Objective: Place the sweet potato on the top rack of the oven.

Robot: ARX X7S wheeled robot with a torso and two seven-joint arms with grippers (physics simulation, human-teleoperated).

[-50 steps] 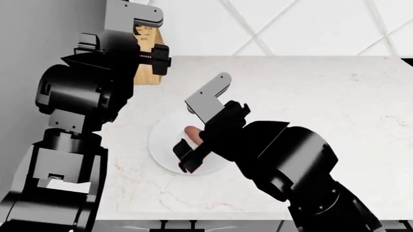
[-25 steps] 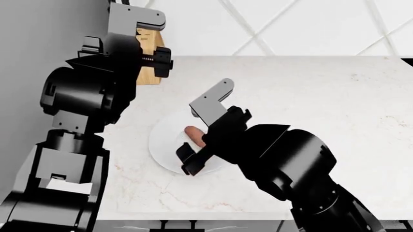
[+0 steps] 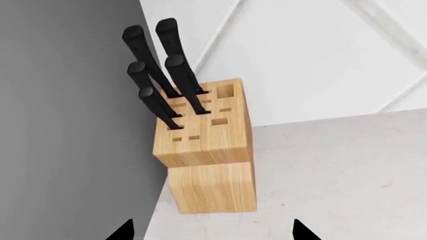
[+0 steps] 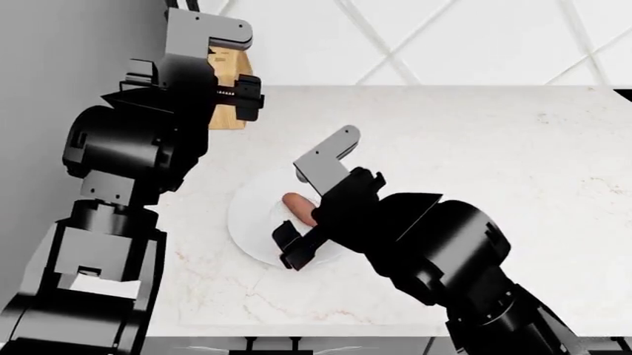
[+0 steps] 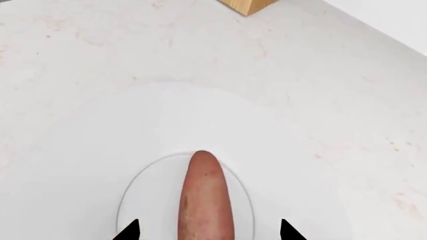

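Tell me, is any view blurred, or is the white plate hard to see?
All three views are sharp. Right wrist view: the plate nearly blends into the pale counter; the sweet potato stands out. Head view: the right gripper hides part of the plate.

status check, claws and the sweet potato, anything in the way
Right claw open, straddling the sweet potato on the white plate, no grip yet. Left claw open, idle by the knife block. Nothing blocking the pick.

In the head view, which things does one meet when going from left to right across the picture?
Left arm → knife block → plate → sweet potato → right arm.
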